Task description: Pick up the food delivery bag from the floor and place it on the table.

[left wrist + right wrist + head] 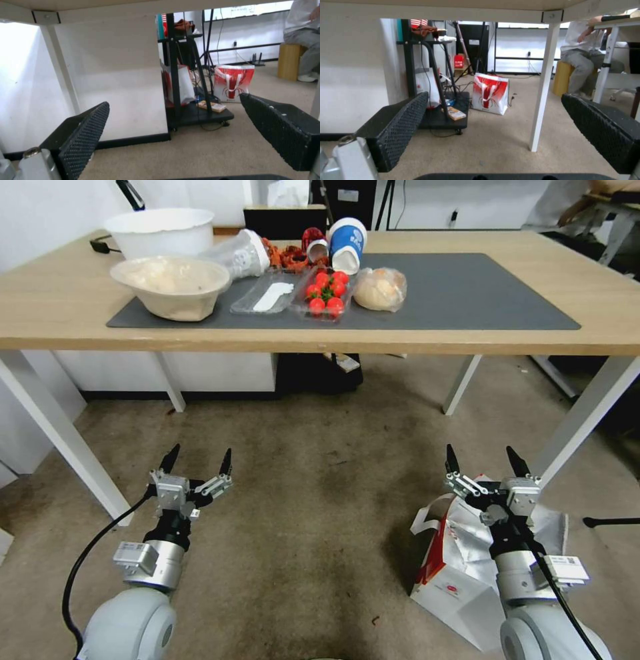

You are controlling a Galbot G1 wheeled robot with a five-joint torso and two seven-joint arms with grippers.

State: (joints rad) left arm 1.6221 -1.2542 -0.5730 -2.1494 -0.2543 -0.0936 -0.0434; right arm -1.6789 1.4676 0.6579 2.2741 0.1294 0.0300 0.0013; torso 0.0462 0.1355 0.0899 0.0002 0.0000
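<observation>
While both grippers' fingers gape, the food delivery bag (460, 570) lies beneath the right gripper (485, 461).

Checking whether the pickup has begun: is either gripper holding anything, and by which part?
Nothing is held. The left gripper hangs open over bare floor; the right gripper is open above the food delivery bag, whose handles are not gripped.

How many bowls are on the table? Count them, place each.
2. The white bowl stands at the table's back left; the beige bowl sits before it, on the mat's left end.
</observation>
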